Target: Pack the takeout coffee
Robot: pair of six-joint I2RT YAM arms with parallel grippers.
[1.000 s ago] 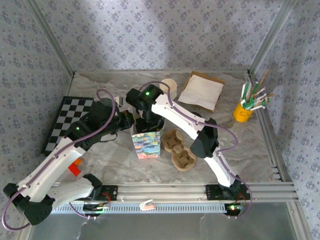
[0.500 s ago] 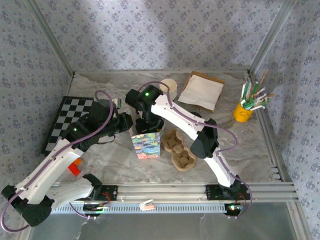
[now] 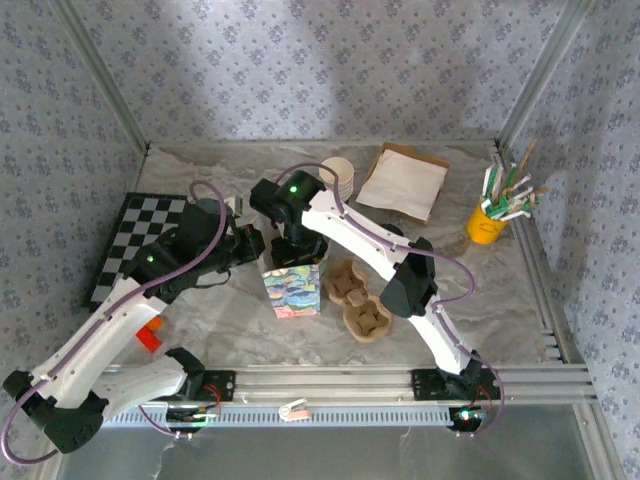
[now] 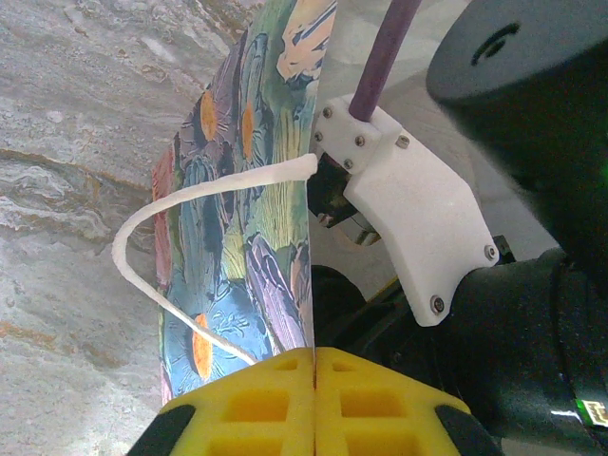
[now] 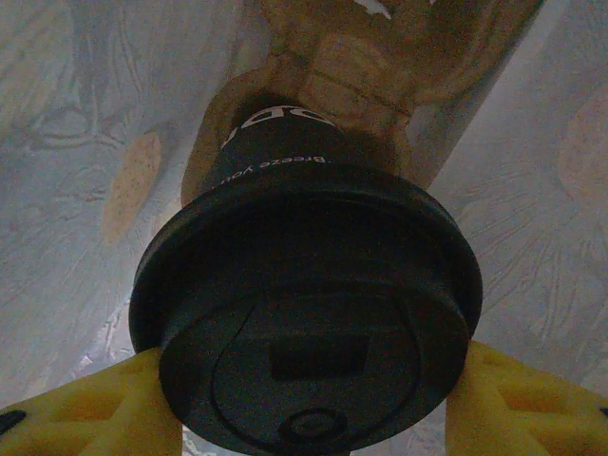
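Coffee cup (image 5: 313, 313), lidded, is being held in paper bag (image 4: 237, 237) by right gripper (image 5: 313, 399) clamped round it, bag edge being pinched by closed left gripper (image 4: 313, 375); carrier (image 3: 357, 302) at mid-tabletop not yet being packed.

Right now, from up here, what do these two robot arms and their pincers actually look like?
Both the left arm and right arm are slim white shells with chunky black joints, each trailing a looping purple cable and showing small green lights. The left pincer and right pincer have blocky yellow fingers with recessed squares.
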